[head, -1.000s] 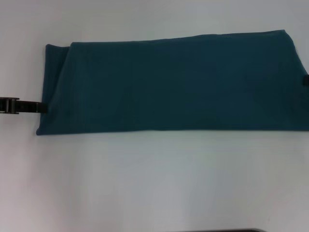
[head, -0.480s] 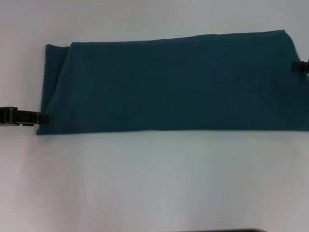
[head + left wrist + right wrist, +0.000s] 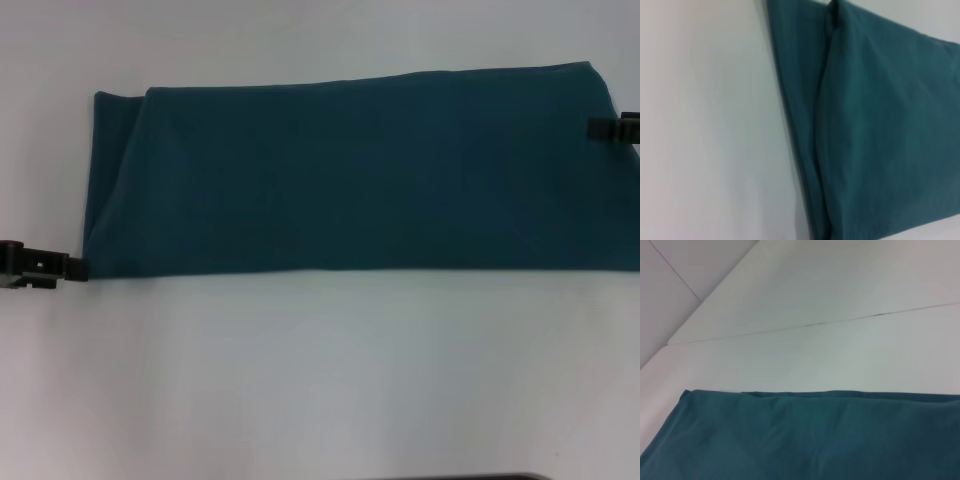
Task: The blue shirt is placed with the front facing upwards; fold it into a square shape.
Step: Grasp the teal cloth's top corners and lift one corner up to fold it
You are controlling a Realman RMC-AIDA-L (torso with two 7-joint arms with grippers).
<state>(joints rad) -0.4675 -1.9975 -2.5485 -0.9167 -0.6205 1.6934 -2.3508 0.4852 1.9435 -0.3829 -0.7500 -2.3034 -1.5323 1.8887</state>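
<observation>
White table [image 3: 320,380] — blue shirt [image 3: 360,170] folded long; claw states unclear.

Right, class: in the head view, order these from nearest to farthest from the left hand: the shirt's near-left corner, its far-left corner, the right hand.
1. Blue shirt, near-left corner: beside left hand.
2. Far-left corner: farther back.
3. Right hand: opposite end.
</observation>
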